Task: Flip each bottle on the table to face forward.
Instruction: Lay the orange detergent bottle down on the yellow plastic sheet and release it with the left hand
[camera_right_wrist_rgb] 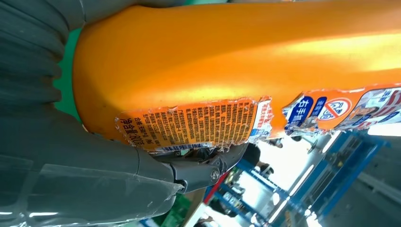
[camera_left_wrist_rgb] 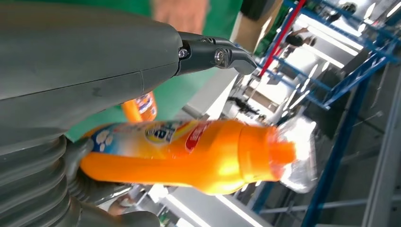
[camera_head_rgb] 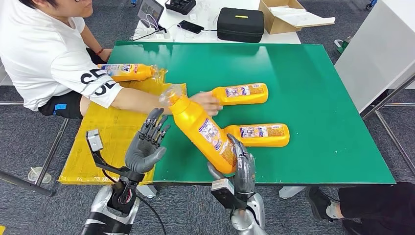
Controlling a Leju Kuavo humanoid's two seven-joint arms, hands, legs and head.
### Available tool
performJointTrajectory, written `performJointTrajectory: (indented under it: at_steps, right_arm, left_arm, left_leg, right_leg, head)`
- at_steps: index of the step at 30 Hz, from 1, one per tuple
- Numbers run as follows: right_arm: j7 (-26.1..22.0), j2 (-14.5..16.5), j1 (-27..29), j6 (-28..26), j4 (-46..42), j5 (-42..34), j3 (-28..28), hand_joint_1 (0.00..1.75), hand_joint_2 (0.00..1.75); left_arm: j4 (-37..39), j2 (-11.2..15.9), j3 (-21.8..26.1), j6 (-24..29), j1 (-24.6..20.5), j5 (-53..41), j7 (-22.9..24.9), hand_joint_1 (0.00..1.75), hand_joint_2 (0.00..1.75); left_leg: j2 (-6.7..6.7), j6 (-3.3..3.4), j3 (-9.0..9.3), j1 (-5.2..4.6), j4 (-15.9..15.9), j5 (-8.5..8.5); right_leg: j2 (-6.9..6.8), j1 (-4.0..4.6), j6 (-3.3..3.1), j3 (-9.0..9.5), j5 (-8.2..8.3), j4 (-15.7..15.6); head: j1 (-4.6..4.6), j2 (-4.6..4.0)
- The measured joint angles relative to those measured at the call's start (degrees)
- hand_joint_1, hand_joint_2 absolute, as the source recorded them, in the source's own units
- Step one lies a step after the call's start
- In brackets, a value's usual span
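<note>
Orange bottle (camera_left_wrist_rgb: 189, 156) beside hand (camera_left_wrist_rgb: 85, 71)

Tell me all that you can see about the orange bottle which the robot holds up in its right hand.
The held bottle is glossy orange-yellow, plastic by its look, with a tapering neck under crinkled clear wrap. Its printed label is torn and peeling at the edges in the right wrist view. It is lifted off the green table and tilted, base low, neck pointing up toward the person. The right hand grips it around the base end. The left hand is beside it, fingers apart, not touching. I cannot tell whether the person's hand touches it.
</note>
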Motion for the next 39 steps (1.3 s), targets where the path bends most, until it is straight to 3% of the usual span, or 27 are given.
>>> performJointTrajectory:
  at_steps: [15,28,29,32,33,39]
  right_arm:
    - [-0.03,2.48,-2.22,-0.09,6.67,7.75,2.85,1.75,1.75]
    - [-0.07,2.86,-6.63,-0.21,18.57,4.92,9.39,1.75,1.75]
    - [-0.07,2.90,-6.93,-0.15,19.37,4.88,9.61,1.75,1.75]
    - [-0.07,2.97,-7.74,-0.04,21.34,4.83,9.90,1.75,1.75]
    - [-0.07,3.01,-7.98,-0.02,21.86,4.83,9.93,1.75,1.75]
    - [-0.07,3.12,-8.71,-0.06,23.58,4.94,9.81,1.75,1.75]
  left_arm:
    - [4.96,1.31,-4.37,-0.75,-1.85,0.77,0.09,0.00,1.75]
    - [6.71,1.53,-4.20,-2.01,-2.02,5.90,1.21,0.00,1.75]
    - [6.71,1.53,-4.12,-2.18,-1.97,6.29,1.37,0.14,1.75]
    - [6.71,1.54,-4.02,-2.28,-1.72,6.71,1.62,1.39,1.75]
    - [6.71,1.54,-3.99,-2.24,-1.62,6.68,1.63,1.69,1.75]
    - [6.43,1.55,-3.85,-1.10,-0.80,3.57,0.30,1.75,1.75]
  left_leg:
    - [0.01,0.00,0.00,0.00,0.00,0.00]
    - [0.01,0.00,0.02,0.01,0.00,0.01]
    - [0.01,0.00,0.01,0.01,0.00,0.01]
    - [0.01,0.00,0.01,0.00,0.00,0.00]
    - [0.02,0.00,0.01,0.00,0.00,0.00]
    - [0.01,0.00,0.01,0.00,0.00,0.00]
  right_leg:
    - [0.00,0.00,0.00,0.00,0.00,0.00]
    - [0.00,0.01,0.00,-0.01,0.00,0.00]
    - [0.01,0.01,0.00,-0.01,0.00,0.00]
    - [0.01,0.00,0.00,-0.01,0.00,0.00]
    - [0.01,0.00,0.00,-0.01,0.00,0.00]
    - [0.01,0.00,0.00,-0.01,0.00,0.00]
  head:
    - [0.01,-0.01]
    - [0.00,-0.01]
    - [-0.01,-0.01]
    - [0.00,-0.01]
    - [0.01,-0.01]
    - [0.00,0.00]
